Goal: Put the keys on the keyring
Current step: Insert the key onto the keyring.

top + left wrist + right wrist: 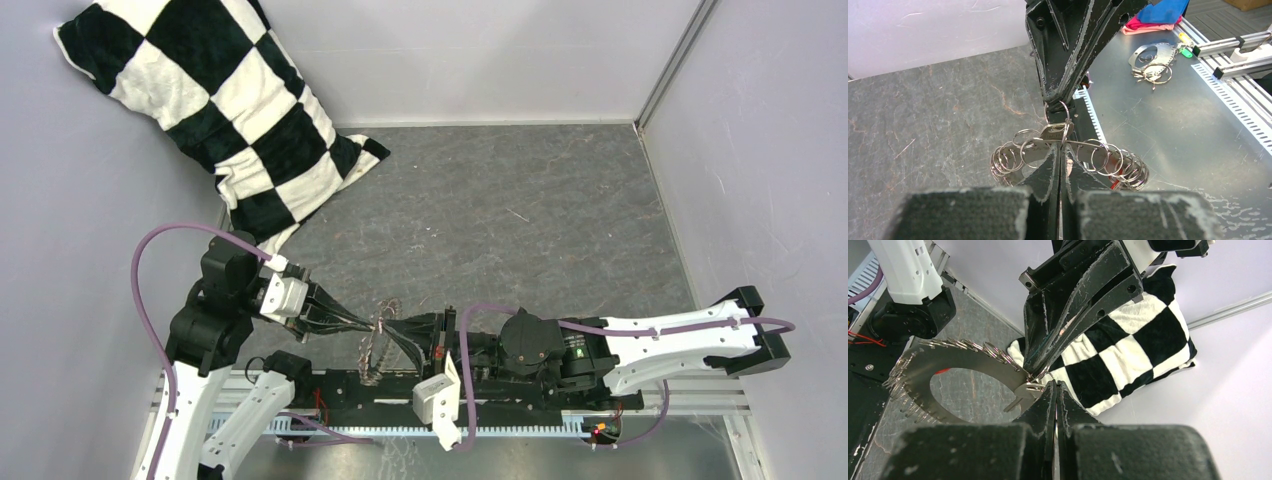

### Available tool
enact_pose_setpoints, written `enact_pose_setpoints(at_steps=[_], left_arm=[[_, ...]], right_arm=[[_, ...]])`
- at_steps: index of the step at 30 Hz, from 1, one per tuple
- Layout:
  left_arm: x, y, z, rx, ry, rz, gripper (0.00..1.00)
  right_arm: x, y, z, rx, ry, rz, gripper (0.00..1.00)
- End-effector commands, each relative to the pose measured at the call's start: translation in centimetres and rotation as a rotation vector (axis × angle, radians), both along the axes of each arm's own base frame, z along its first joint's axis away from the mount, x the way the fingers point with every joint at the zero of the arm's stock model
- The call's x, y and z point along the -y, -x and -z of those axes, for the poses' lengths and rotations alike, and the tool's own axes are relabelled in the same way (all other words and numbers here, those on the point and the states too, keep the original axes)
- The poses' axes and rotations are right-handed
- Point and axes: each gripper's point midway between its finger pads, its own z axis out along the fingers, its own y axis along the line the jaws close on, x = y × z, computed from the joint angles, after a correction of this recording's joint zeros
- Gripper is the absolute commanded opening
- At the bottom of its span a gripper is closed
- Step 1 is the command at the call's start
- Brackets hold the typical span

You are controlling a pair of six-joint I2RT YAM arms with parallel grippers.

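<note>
Left end effector [1059, 152] clamped on keyring [1008, 159]. Right end effector [1054, 386] closed, apparently pinching key [1020, 396] by its small ring. Both held aloft over near edge of counter [520, 220]. Key tiny, rigid, slick, light: hold by head. Ring cluster loose, floppy: grip its flat band.

A robotics lab cell was indicated: a grey bench [560, 220] was enclosed by plain white panels [480, 60], aluminium rails [680, 400] were fixed along its near edge, and a left arm [190, 410] and right arm [680, 345] were bolted there.
</note>
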Motion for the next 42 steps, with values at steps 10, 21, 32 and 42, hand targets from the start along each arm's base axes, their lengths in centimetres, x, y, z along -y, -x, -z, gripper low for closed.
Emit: enact_pose_setpoints(at_steps=[10,21,32,42], left_arm=[[0.0,0.0,-0.9,0.003,0.004,-0.012,0.02],[-0.1,0.4,-1.0,0.026,0.016,0.006,0.02],[-0.1,0.6,-1.0,0.034,0.021,0.018,0.02],[-0.2,1.2,-1.1,0.075,0.039,0.041,0.02]], right_arm=[[-0.6,1.0,-3.0,-0.005,-0.056,-0.048,0.01],[-1.0,0.8,-3.0,-0.007,-0.05,-0.049,0.01],[-1.8,0.6,-3.1,-0.016,-0.033,-0.062,0.01],[-2.1,-0.3,-3.3,-0.051,-0.054,-0.055,0.01]])
